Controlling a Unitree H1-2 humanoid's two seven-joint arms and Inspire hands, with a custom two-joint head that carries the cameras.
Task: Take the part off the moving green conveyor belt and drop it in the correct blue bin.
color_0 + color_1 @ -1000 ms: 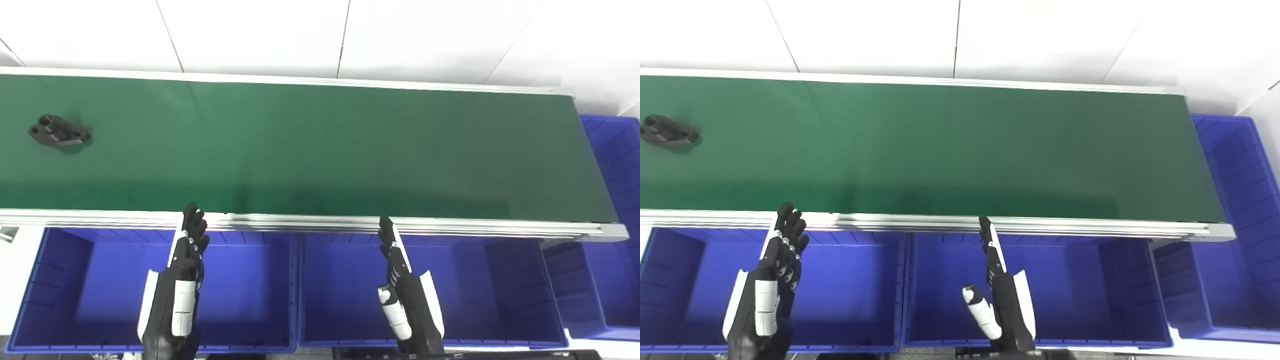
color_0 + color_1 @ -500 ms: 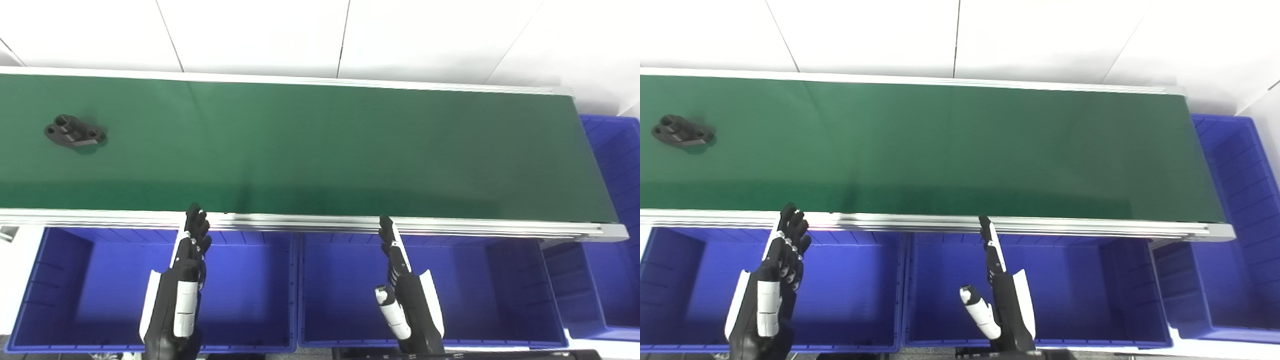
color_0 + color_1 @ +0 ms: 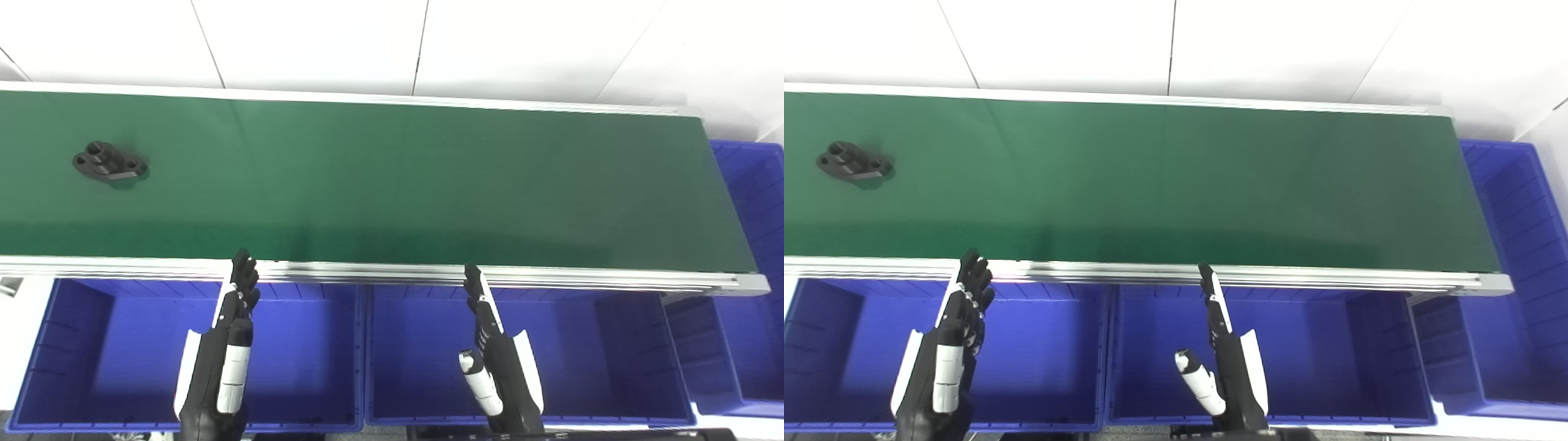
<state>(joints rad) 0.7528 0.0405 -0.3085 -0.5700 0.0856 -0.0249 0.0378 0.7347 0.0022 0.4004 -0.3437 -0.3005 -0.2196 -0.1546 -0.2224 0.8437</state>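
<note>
Now waiting: small black holed plastic part (image 3: 110, 166) upper left on green conveyor belt (image 3: 392, 184); left hand (image 3: 229, 343) and right hand (image 3: 493, 349) empty, fingers extended, lower frame; needs timed left-hand reach.

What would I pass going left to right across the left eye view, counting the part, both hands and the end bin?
black part → left hand → right hand → blue bin at the belt's right end.
</note>
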